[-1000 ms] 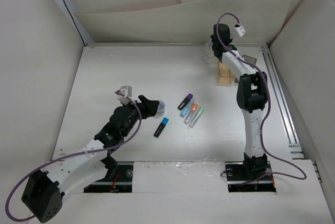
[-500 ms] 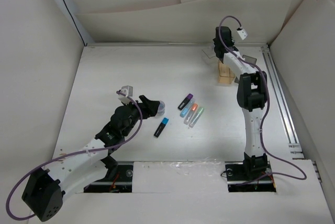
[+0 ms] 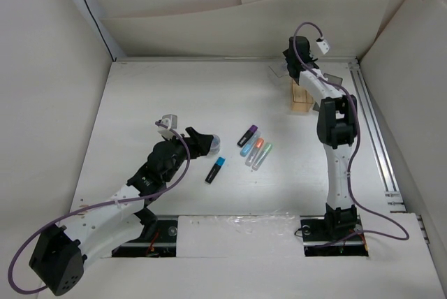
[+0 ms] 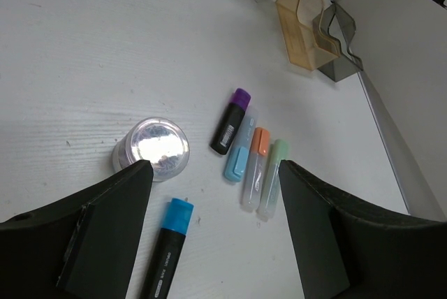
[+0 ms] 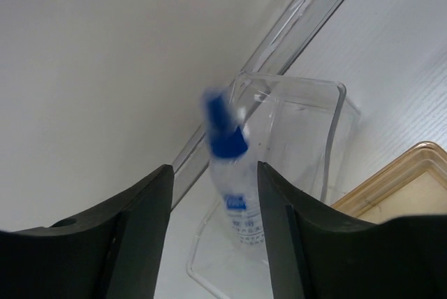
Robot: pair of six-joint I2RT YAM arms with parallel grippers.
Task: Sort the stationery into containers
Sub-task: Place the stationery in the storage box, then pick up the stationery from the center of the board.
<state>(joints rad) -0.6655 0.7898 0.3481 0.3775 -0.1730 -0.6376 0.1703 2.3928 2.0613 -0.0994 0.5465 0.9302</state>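
Note:
My left gripper [image 3: 207, 144] [image 4: 215, 170] is open and empty, well above the table. A black marker with a blue cap [image 3: 215, 170] [image 4: 165, 249] lies just below its jaws. Ahead lie a black purple-capped marker [image 3: 247, 135] [image 4: 230, 121] and clear markers with blue [image 4: 239, 156], orange [image 4: 255, 166] and green [image 4: 273, 177] ends. My right gripper [image 3: 294, 67] [image 5: 215, 170] is open over the clear box [image 3: 278, 70] [image 5: 311, 128]. A blurred blue-capped bottle [image 5: 234, 180] is between its jaws, with a gap on one side. The amber box [image 3: 302, 96] [image 4: 304, 33] and the grey box [image 4: 342, 51] stand beside it.
A small round clear jar with a shiny top [image 3: 213, 142] [image 4: 153, 149] stands by my left finger. A metal rail [image 3: 374, 131] runs along the table's right side. White walls close in the back and both sides.
My right gripper has shifted slightly down over the boxes. The bottle between its jaws is now motion-blurred. The left arm and the markers have not moved.

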